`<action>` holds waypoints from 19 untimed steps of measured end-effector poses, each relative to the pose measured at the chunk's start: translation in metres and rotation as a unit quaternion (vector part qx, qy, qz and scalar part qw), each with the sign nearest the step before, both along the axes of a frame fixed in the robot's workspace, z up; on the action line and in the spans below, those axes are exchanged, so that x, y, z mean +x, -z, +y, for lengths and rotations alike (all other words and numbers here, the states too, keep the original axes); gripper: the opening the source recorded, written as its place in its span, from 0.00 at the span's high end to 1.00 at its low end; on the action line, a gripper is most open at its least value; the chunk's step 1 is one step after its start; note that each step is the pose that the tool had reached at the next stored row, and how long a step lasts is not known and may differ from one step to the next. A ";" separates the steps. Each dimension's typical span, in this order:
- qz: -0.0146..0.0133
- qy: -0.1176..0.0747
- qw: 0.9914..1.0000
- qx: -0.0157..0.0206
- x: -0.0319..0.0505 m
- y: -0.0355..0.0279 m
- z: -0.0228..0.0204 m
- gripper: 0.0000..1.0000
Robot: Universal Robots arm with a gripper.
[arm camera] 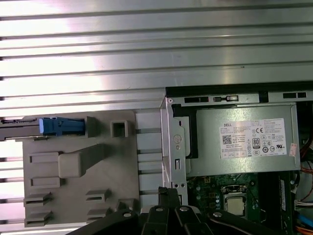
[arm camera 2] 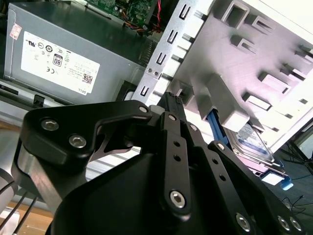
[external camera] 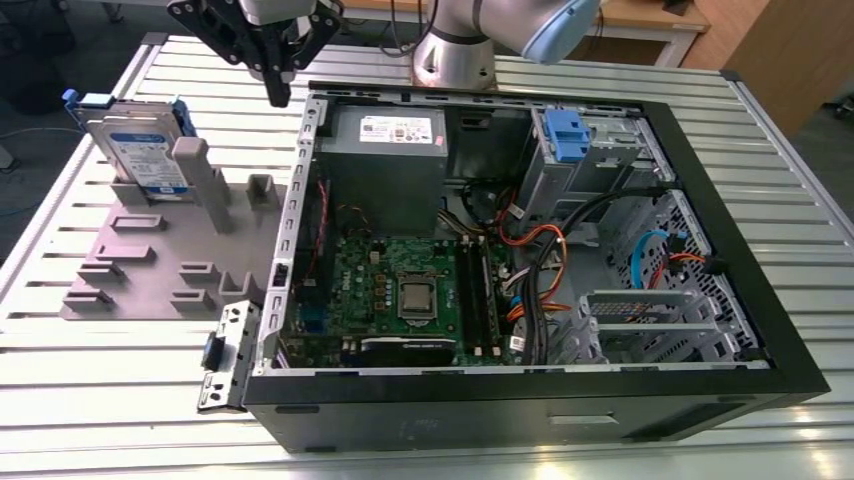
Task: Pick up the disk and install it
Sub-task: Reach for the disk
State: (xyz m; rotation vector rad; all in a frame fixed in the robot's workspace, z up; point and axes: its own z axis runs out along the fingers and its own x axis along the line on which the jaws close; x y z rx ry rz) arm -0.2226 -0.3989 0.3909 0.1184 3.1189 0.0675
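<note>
The disk point(external camera: 139, 150) stands on edge in a slot of a grey fixture plate point(external camera: 147, 255), at the plate's corner nearest the bench edge on the exterior view's left and farthest from that camera. Its labelled silver face is turned toward that camera and its blue bracket runs around the top. In the first wrist view the disk point(arm camera: 19, 128) appears edge-on, with the blue bracket end point(arm camera: 61, 126) beside a grey post. In the second wrist view it point(arm camera 2: 254, 143) shows past the plate's raised blocks. The gripper point(external camera: 278, 95) hangs on the arm point(external camera: 461, 50) above the slatted bench point(external camera: 134, 350), over the gap between the plate and the open computer case point(external camera: 534, 395). It is beside the case corner that holds the grey power supply point(external camera: 384, 150). Its fingers are together and hold nothing, and it is well apart from the disk and touches neither plate nor case. In the second wrist view the black fingers meet in one tip point(arm camera 2: 171, 100), with the power supply point(arm camera 2: 63, 54) to one side and the plate point(arm camera 2: 254, 49) to the other. Inside the case lie a green motherboard point(external camera: 400, 290), bundled cables and a blue drive carrier point(external camera: 566, 135) in the corner bay.
</note>
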 end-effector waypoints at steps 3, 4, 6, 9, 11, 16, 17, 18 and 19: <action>0.000 0.000 1.000 0.000 -0.0004 0.0000 0.0000 0.89; 0.000 0.000 1.000 0.000 -0.0007 0.0000 0.0000 0.89; 0.000 0.000 1.000 0.000 -0.0016 0.0000 0.0000 0.89; 0.000 0.000 1.000 0.000 -0.0031 0.0000 0.0000 0.89; 0.000 0.000 1.000 0.000 -0.0046 0.0000 0.0000 0.89; 0.000 0.000 1.000 0.000 -0.0083 0.0001 0.0000 0.89; 0.000 0.000 1.000 0.000 -0.0085 0.0002 0.0000 0.89; 0.000 0.000 1.000 0.000 -0.0085 0.0002 0.0000 0.89; 0.000 0.000 1.000 0.000 -0.0085 0.0001 0.0000 0.89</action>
